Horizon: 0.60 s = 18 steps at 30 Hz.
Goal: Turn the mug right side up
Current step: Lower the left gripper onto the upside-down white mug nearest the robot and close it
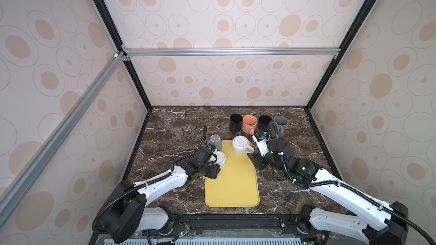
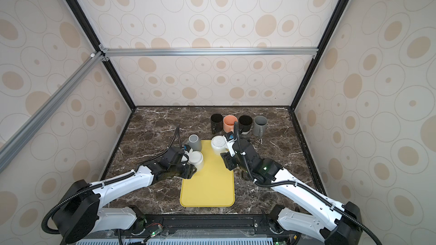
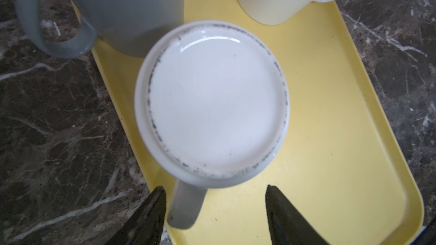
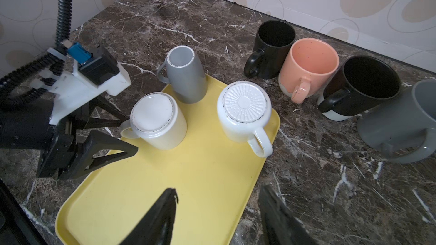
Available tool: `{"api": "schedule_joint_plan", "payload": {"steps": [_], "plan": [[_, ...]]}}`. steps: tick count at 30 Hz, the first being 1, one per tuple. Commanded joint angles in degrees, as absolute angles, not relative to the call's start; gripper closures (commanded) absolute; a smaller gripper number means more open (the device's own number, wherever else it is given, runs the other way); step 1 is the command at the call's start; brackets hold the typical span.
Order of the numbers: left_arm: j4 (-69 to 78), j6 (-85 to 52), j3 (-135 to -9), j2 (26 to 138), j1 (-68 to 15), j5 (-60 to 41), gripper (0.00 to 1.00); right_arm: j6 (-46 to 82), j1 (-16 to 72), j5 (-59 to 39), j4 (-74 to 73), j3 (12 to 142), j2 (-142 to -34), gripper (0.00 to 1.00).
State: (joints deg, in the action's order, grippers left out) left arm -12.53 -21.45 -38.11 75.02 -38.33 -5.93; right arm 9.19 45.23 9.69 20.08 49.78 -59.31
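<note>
A cream mug (image 1: 220, 157) (image 2: 197, 159) (image 3: 217, 100) (image 4: 155, 116) stands upside down on the left side of the yellow tray (image 1: 232, 192) (image 4: 188, 185), base up. Its handle (image 3: 186, 206) points toward my left gripper (image 1: 215, 163) (image 2: 191, 164) (image 3: 214, 188) (image 4: 131, 135). That gripper is open, with one finger on each side of the handle; the handle lies close to one finger, touching neither. My right gripper (image 1: 256, 162) (image 2: 227, 161) (image 4: 219, 188) hangs open and empty over the tray's right edge.
Two more upside-down mugs share the tray's far end: a grey one (image 1: 215, 141) (image 4: 186, 74) just behind the cream mug and a white one with a ribbed base (image 1: 240, 144) (image 4: 244, 111). Several upright mugs (image 1: 250, 123) line the back of the marble table.
</note>
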Motion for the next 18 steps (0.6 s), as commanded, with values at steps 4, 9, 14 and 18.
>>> {"api": "schedule_joint_plan", "payload": {"steps": [4,9,14,18], "plan": [[-19.09,-18.79,-45.8,81.17,-38.49,-0.66,0.43,9.32,44.98,9.88,19.49,49.56,-59.13,0.41],[-20.63,-17.69,-48.14,83.58,-38.49,-0.6,0.47,9.26,44.99,10.23,19.69,49.2,-58.41,0.41],[-21.8,-17.21,-49.51,84.11,-38.42,-0.52,0.49,9.66,44.99,9.92,19.26,48.93,-58.38,0.41],[-22.17,-17.31,-49.62,84.37,-38.44,0.03,0.52,9.61,44.97,9.93,18.98,48.93,-58.71,0.41]]}}
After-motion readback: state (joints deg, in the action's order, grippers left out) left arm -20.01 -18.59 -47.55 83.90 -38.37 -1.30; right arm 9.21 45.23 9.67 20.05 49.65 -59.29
